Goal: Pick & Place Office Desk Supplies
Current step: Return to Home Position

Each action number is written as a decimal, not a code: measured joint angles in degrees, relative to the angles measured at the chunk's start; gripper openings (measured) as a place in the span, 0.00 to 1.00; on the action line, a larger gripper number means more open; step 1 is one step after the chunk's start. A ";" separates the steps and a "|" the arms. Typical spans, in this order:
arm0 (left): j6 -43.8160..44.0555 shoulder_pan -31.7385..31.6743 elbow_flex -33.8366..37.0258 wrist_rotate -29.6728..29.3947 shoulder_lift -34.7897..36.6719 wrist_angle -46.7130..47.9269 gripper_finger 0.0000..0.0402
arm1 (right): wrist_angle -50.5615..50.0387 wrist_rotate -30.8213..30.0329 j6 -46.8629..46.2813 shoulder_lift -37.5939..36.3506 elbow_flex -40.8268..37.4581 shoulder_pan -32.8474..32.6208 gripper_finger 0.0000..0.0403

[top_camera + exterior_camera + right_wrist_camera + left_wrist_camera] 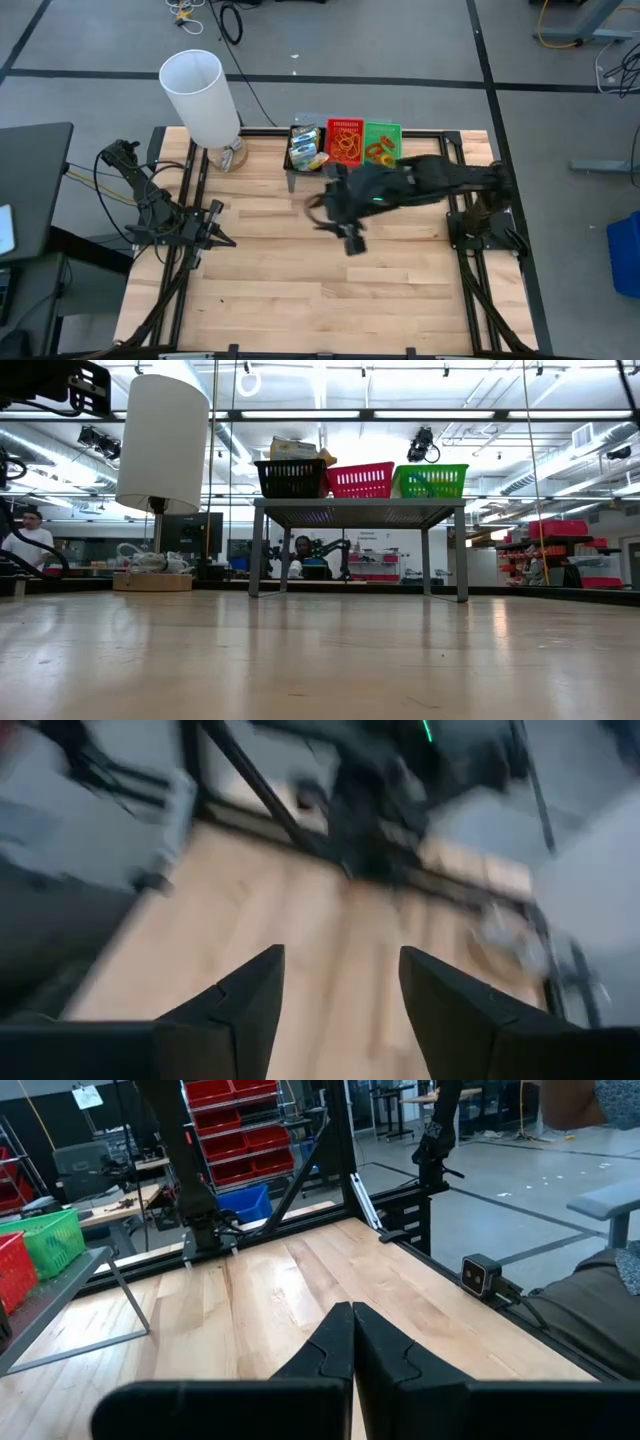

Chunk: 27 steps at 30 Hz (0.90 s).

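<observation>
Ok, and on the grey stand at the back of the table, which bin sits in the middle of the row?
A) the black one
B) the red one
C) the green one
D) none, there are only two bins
B: in the low view the red bin stands between the black bin and the green bin on top of the grey stand.
</observation>
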State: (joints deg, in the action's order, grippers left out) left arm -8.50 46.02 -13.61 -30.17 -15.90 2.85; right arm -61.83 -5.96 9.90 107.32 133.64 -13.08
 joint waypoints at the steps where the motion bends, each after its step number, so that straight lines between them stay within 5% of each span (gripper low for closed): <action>1: 0.12 0.01 0.00 -0.01 0.00 -0.03 0.00 | 0.81 0.60 0.22 -1.09 0.00 -1.12 0.52; 8: 0.27 0.00 0.00 0.00 -0.13 -0.06 0.00 | 8.84 6.56 2.25 -7.42 -5.17 -8.13 0.52; 17: 0.33 0.00 0.00 -0.01 -0.16 -0.33 0.00 | 62.75 11.51 2.50 -11.82 -48.63 -9.44 0.52; 27: 1.02 0.00 0.60 -0.02 -0.56 -0.99 0.00 | 88.57 7.24 -5.05 -26.35 -83.88 -10.61 0.52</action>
State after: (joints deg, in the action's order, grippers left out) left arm -7.48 46.02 -13.01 -30.20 -16.46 1.86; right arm 26.73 1.28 4.84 80.97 49.77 -23.68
